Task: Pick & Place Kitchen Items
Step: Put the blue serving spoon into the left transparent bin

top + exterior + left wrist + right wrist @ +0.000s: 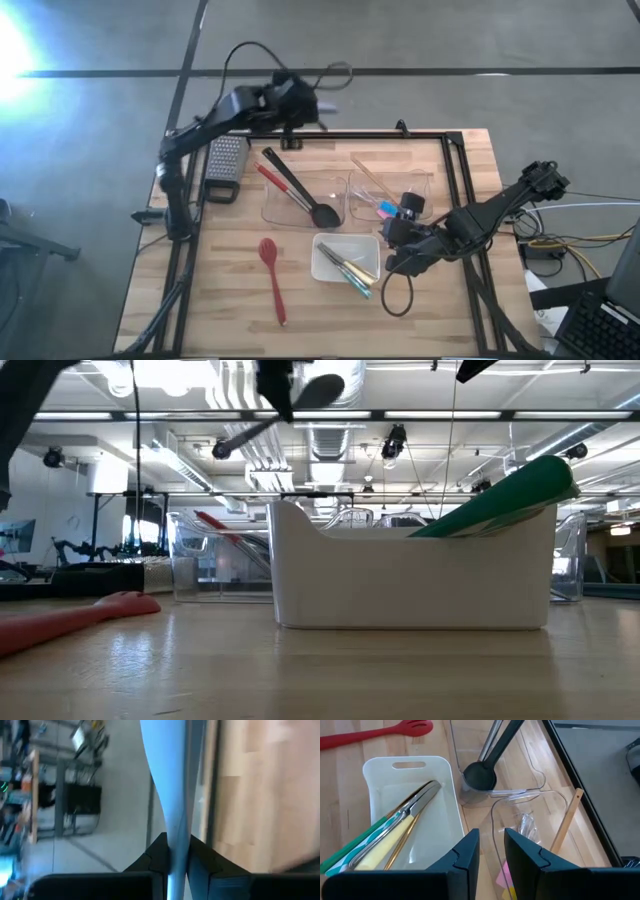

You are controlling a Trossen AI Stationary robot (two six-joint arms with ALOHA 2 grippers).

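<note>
The left hand (296,102) is up high, past the far edge of the worktop (230,290). It is squeezed tight on the thin handle of a pale blue-grey spatula (167,780). The left wrist view shows the handle pinched between the two dark fingers. From above, the wide end sticks out from the hand toward about 2 o'clock, out over the floor and not over the worktop. The next move looks like bringing this spatula back and putting it down. The left clear bin (272,208) lies at about 6 o'clock from the hand, and it already holds a black ladle (322,213). So the hand must come straight back toward the near side and go lower. The spatula is long, so it should be turned to lie along the bin, or it may catch on the wall. The right hand (491,845) waits well above the worktop, between the white tray (380,762) and the right clear bin (547,795). Its fingers are a little apart with nothing between them. The left arm is the one doing the work. A red spoon (271,278) lies on the worktop at about 6 o'clock from the left bin, not yet picked up.
</note>
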